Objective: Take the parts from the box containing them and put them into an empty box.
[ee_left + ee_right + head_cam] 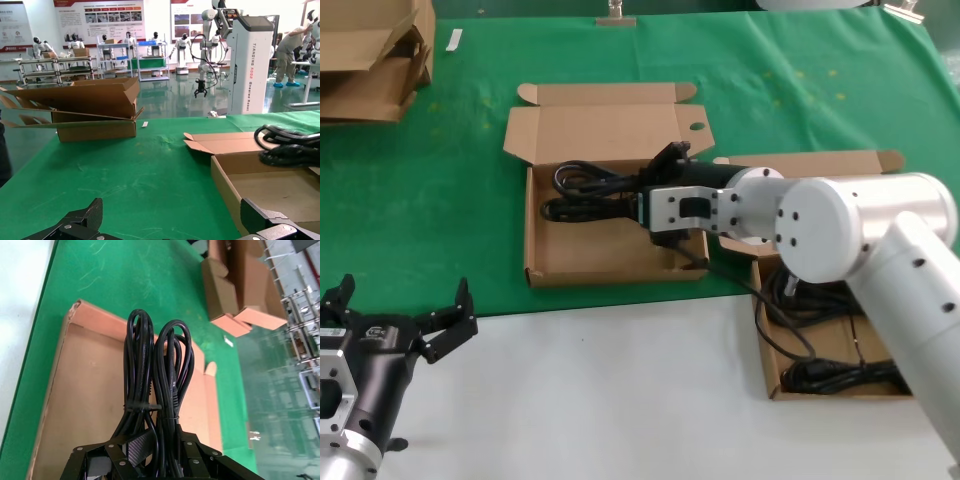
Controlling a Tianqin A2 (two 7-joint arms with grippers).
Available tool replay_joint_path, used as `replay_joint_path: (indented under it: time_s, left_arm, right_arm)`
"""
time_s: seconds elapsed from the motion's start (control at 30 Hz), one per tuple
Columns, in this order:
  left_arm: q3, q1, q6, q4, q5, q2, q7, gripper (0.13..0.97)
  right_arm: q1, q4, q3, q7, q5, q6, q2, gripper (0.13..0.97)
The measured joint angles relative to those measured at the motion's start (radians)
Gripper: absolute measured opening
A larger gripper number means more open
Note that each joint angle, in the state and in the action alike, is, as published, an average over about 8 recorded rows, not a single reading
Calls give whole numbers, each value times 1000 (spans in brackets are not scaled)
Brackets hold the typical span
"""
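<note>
The right pincer [150, 452], clamped on coiled black power cords [155, 380], hangs over the left shallow brown cardboard box [545, 272], while the left pincer [405, 320] waits spread open near-left.

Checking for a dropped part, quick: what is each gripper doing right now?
Left gripper: open, holding nothing, parked near the table's front edge.
Right gripper: fingers shut on the power cords over the left-hand box.
</note>
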Motion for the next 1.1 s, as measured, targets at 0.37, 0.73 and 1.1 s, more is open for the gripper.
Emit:
replay_joint_path:
  time_s: [0.37,0.73,1.1]
  left_arm:
    - [0,0,0,0,0,0,0,966]
    - [0,0,0,0,0,0,0,966]
    - [0,0,0,0,0,0,0,966]
  right_arm:
    - [77,-239,-28,-92,77,94,-65,207]
    - [82,-255,-30,-99,83,101,-69,245]
    - [48,-152,-15,-64,68,68,-33,375]
